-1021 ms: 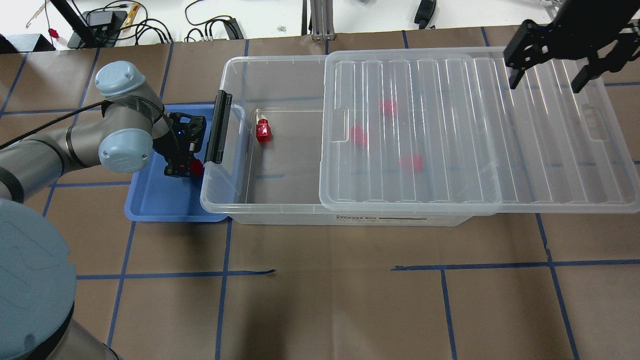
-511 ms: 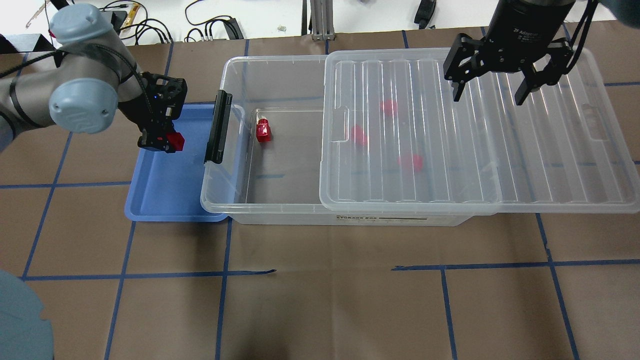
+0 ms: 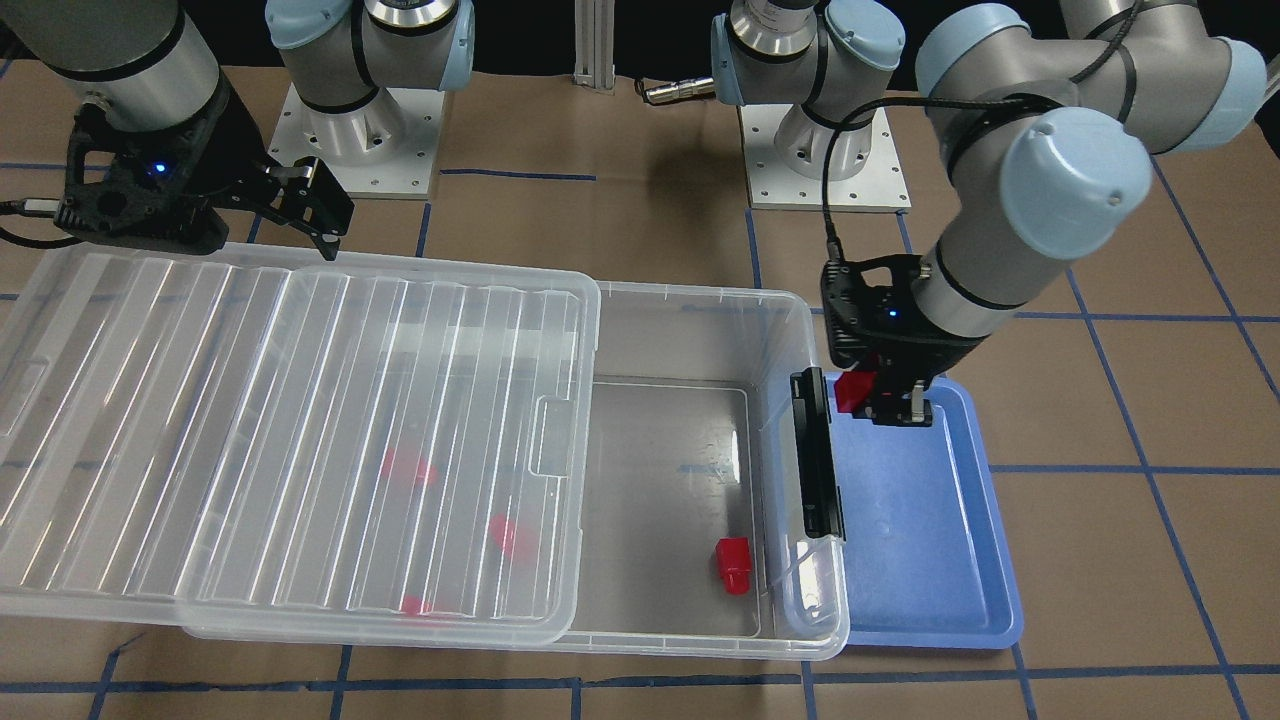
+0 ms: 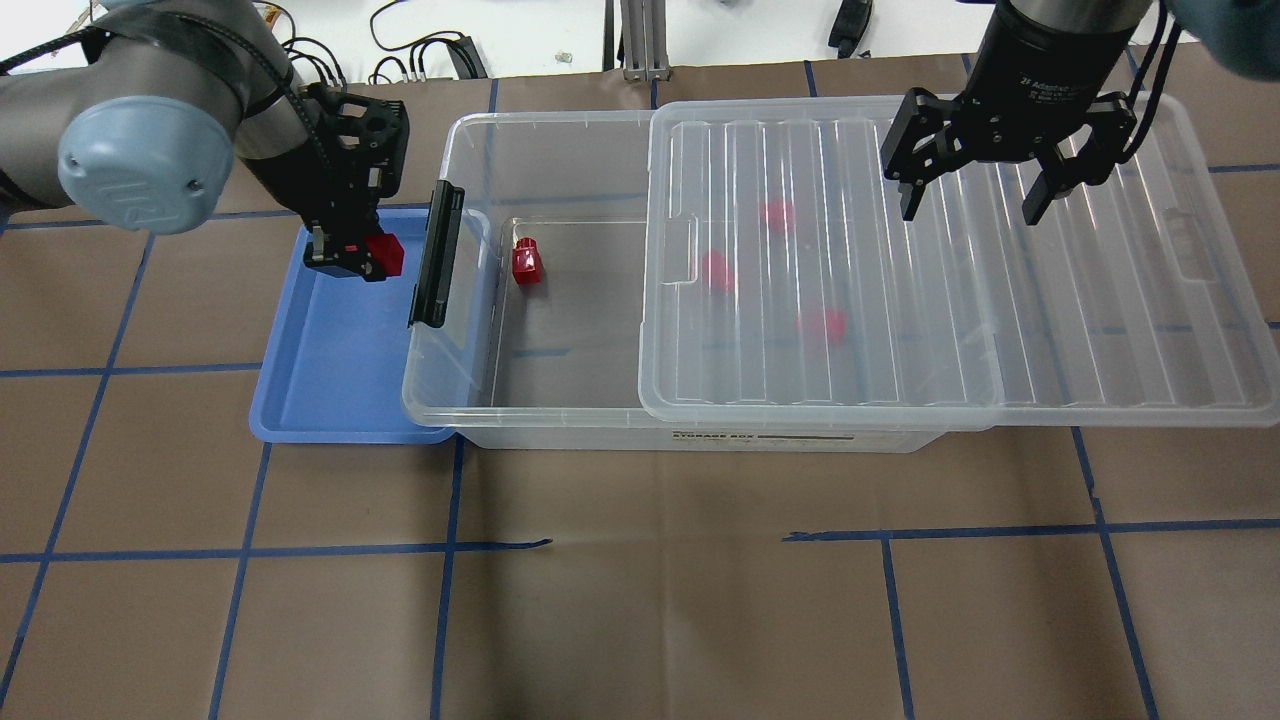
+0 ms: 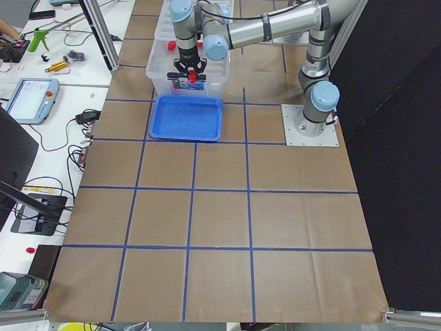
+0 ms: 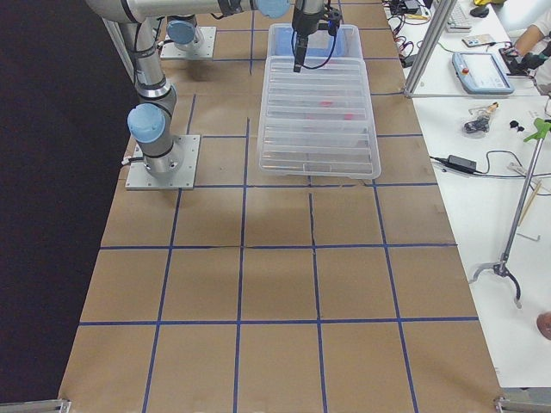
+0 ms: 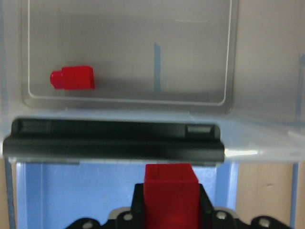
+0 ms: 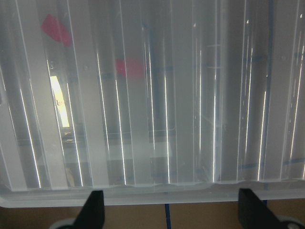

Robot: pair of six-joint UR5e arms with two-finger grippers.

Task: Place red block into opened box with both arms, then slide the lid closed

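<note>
Five red blocks, you'll count: one red block [image 4: 384,253] clenched in the left hand [image 4: 360,262] above the blue tray [image 4: 330,390], upper left of the overhead frame; one loose block [image 4: 526,262] on the uncovered floor of the box [image 4: 470,135]; three blurred blocks [image 4: 822,325] beneath the lid [image 4: 1100,300]. Your right hand [image 4: 969,213] hangs spread and empty over the lid. Your desk [image 4: 650,620] is brown, gridded with blue tape [image 4: 300,549].

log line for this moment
left gripper: shut on small glossy red block, over blue tray | right gripper: open, above ribbed clear plastic lid | clear plastic box: partly uncovered
</note>
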